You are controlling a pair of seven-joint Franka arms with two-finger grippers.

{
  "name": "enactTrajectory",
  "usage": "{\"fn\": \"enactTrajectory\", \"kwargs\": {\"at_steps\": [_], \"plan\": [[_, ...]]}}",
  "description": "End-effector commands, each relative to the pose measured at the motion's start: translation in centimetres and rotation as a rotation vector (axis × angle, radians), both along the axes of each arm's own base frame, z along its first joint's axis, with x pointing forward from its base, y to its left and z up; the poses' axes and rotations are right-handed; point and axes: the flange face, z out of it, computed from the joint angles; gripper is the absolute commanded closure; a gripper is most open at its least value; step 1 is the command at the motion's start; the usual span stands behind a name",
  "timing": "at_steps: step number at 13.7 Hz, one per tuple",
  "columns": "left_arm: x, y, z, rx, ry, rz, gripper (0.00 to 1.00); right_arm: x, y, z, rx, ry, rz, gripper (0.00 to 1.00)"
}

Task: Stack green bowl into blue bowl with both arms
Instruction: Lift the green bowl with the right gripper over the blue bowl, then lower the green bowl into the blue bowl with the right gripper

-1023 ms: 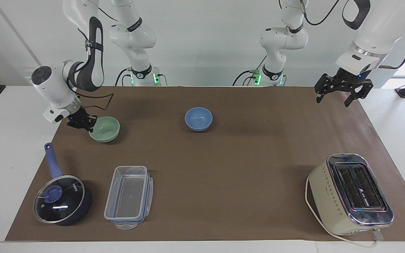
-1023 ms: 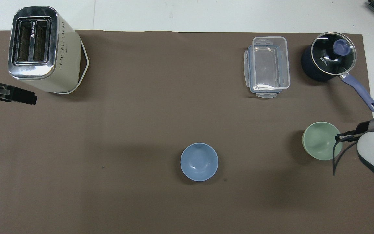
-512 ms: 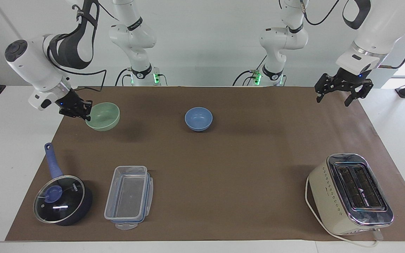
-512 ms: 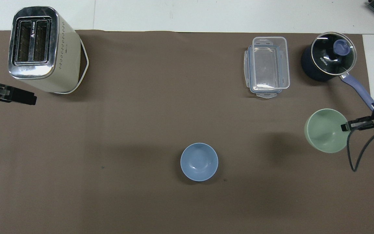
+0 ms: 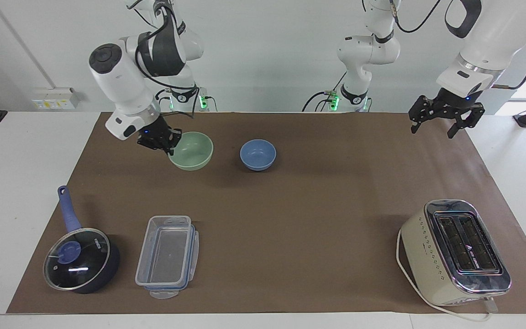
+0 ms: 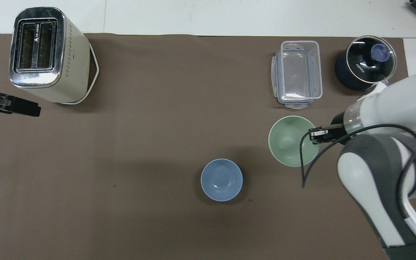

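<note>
While the right pincer [image 5: 170, 145] clamps the raised green bowl [image 5: 191, 150] — its tips half-hidden — the left pincer [image 5: 445, 119] waits, spread apart.

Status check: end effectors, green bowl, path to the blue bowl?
Right end effector shut on green bowl rim, carrying it aloft. Left end effector open, waiting. Blue bowl on the mat, nothing between.

White lettering on the dark glass lid of the dark-blue saucepan [image 6: 365, 61], at the upper right of the overhead frame, reads "KONKA". The chrome top of the cream two-slot toaster [image 6: 45, 54], upper left of that frame, carries a small triangle mark with a short line of print beside it, too small to read. Nothing else on the table bears readable writing
</note>
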Motion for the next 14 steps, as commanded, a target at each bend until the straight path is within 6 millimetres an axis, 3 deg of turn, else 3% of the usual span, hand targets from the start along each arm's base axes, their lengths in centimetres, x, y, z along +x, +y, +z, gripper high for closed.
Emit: {"fn": "enactTrajectory", "kwargs": {"at_steps": [1, 3, 6, 7, 9, 14], "plan": [[0.0, 0.3, 0.6, 0.017, -0.005, 0.001, 0.00, -3.1, 6.8, -1.3, -0.006, 0.022, -0.042, 1.00], [0.0, 0.3, 0.6, 0.017, -0.005, -0.001, 0.00, -4.9, 11.4, -3.2, -0.007, 0.004, -0.047, 1.00], [0.0, 0.3, 0.6, 0.017, -0.005, 0.002, 0.00, -6.2, 13.3, -5.3, 0.018, 0.006, -0.037, 1.00], [0.0, 0.3, 0.6, 0.017, -0.005, 0.002, 0.00, -7.2, 14.8, -6.6, 0.018, 0.002, -0.020, 1.00], [0.0, 0.3, 0.6, 0.015, -0.005, 0.004, 0.00, -8.4, 15.2, -8.8, 0.016, -0.008, -0.027, 1.00], [0.0, 0.3, 0.6, 0.015, -0.005, 0.004, 0.00, -9.4, 15.6, -10.6, 0.041, 0.006, -0.033, 1.00]]}}
